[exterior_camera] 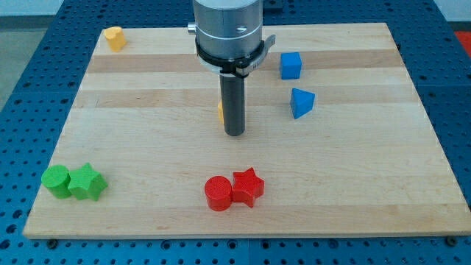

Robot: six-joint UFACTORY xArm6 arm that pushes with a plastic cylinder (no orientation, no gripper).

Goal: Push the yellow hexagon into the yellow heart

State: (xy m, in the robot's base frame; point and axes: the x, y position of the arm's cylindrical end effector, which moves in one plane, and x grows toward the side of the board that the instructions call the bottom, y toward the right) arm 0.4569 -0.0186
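Note:
My tip (234,133) rests on the board near its middle. A small sliver of a yellow block (220,112) shows just left of the rod, mostly hidden behind it; its shape cannot be made out. A second yellow block (113,37) sits at the board's top left corner, far from the tip; its shape looks like a heart or hexagon but is too small to tell.
A blue cube (291,65) and a blue triangular block (301,102) lie to the tip's upper right. A red cylinder (218,193) touches a red star (248,188) below the tip. A green cylinder (56,180) touches a green star (87,182) at bottom left.

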